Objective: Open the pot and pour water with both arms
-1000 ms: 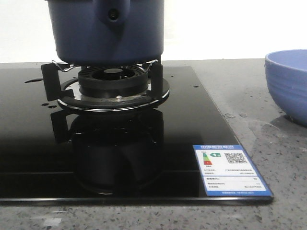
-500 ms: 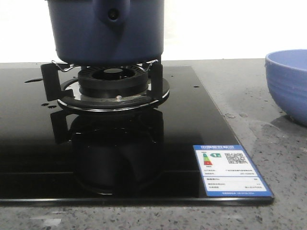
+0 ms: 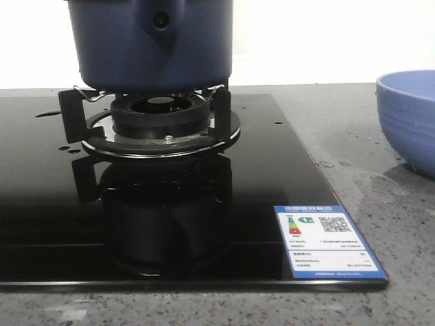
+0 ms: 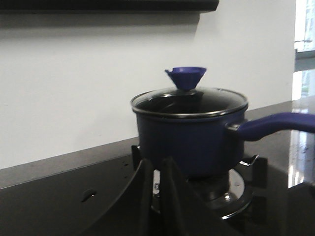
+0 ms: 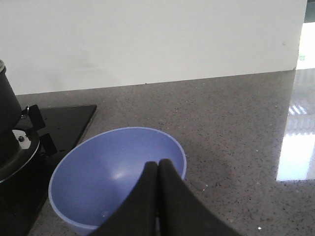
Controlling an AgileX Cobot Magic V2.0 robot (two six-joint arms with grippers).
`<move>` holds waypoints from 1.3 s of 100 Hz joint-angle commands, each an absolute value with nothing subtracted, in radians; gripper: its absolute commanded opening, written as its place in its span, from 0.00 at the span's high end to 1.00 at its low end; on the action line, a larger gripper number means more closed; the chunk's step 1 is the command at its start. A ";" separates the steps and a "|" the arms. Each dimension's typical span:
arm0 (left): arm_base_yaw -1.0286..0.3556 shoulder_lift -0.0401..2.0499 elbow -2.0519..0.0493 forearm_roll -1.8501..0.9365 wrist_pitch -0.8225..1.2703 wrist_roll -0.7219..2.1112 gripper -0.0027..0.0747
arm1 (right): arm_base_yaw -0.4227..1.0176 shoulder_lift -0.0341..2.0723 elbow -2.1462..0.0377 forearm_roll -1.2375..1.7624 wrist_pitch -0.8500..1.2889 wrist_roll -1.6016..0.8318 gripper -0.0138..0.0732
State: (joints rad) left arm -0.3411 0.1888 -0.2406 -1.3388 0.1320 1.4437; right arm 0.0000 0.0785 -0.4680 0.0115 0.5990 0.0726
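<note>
Lidded pot (image 4: 189, 135) is seated on burner (image 3: 160, 119); bowl (image 5: 115, 179) is set right for pouring. Left gripper (image 4: 155, 184) fingers nearly touching, right gripper (image 5: 158, 189) fingers pressed together, both empty.

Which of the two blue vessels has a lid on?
The pot on the burner: dark navy, long handle, glass lid with a blue knob seated on its rim. The lighter blue bowl on the counter is open-topped.

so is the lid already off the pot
No, in the left wrist view the glass lid with its blue knob sits on the pot, closed all round the rim.
</note>
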 commanded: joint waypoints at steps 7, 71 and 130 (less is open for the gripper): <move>-0.347 0.196 -0.264 -0.546 0.095 0.705 0.99 | -0.004 0.084 -0.489 0.008 0.514 0.062 0.92; -0.112 -0.026 0.033 -0.104 0.249 0.124 0.99 | -0.004 0.082 -0.489 0.008 0.514 0.062 0.92; 0.006 -0.030 0.033 -0.106 0.283 0.124 0.99 | -0.004 0.082 -0.489 0.008 0.514 0.062 0.92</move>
State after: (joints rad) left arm 0.0034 -0.0051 0.0050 -0.1023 0.3288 0.1338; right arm 0.0000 0.0785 -0.4680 0.0115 0.5972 0.0705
